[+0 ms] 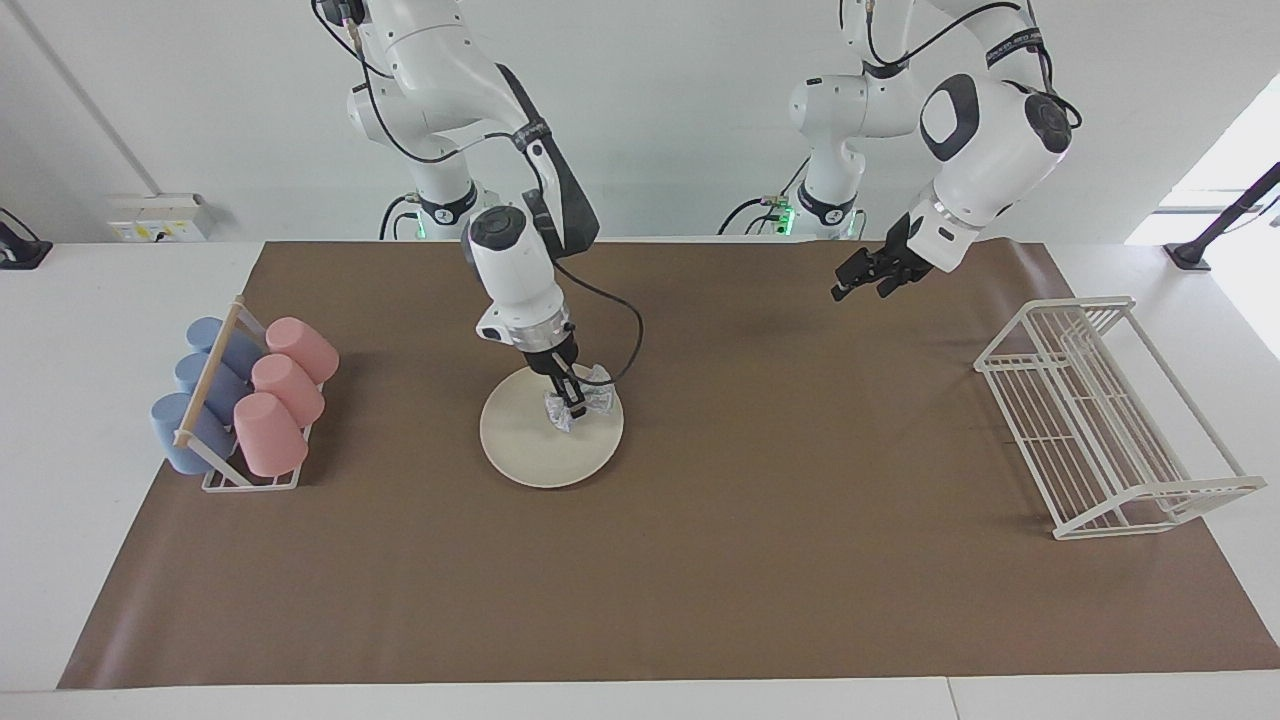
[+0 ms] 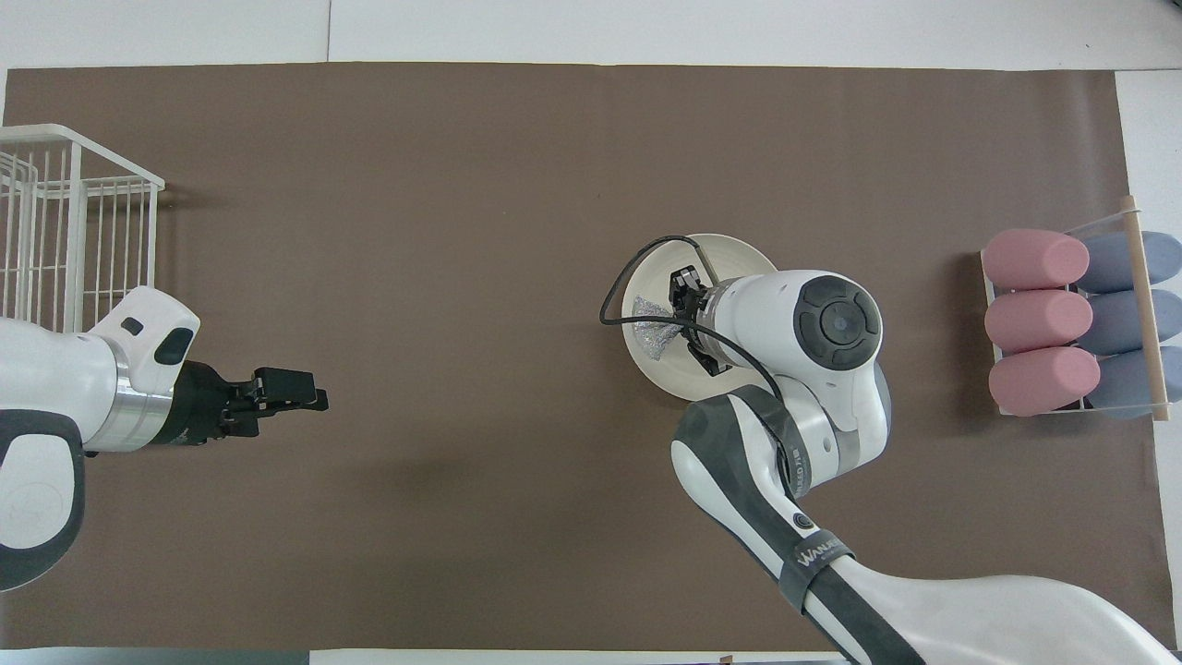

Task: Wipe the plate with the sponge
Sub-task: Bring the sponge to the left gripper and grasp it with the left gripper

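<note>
Right tool [image 1: 573, 404] clamped on sponge [image 1: 577, 402] at right-of-centre edge of plate [image 1: 530, 445], unwiped area lower left in facing view; left tool [image 1: 860, 279] apart, waiting.

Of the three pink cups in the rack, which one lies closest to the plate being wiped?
The middle pink cup. The other two pink cups lie on either side of it, slightly farther from the plate.

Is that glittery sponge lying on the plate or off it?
Off it. The sponge is held just above the plate, at its edge toward the left arm's end, pinched by the right tool.
</note>
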Available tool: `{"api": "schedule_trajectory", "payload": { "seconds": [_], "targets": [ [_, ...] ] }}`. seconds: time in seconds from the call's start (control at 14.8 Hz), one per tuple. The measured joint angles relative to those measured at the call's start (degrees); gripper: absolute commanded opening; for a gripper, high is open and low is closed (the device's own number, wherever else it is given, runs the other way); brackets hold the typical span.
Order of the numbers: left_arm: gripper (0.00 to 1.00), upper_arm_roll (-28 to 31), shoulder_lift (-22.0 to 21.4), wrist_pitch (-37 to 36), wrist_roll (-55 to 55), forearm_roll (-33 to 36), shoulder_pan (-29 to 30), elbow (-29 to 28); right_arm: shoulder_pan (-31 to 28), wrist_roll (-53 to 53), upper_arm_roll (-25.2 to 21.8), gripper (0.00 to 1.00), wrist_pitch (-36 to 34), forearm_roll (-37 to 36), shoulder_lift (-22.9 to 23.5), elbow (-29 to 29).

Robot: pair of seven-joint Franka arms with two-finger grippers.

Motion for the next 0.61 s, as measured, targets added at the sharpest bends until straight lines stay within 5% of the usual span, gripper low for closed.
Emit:
{"api": "schedule_trajectory", "payload": {
  "seconds": [0.61],
  "targets": [
    [1.00, -0.64, 0.42, 1.63, 5.36, -36.84, -4.54, 0.13, 6.93, 21.19, 0.29, 0.00, -28.52, -0.07, -12.60, 14.30]
  ]
}}
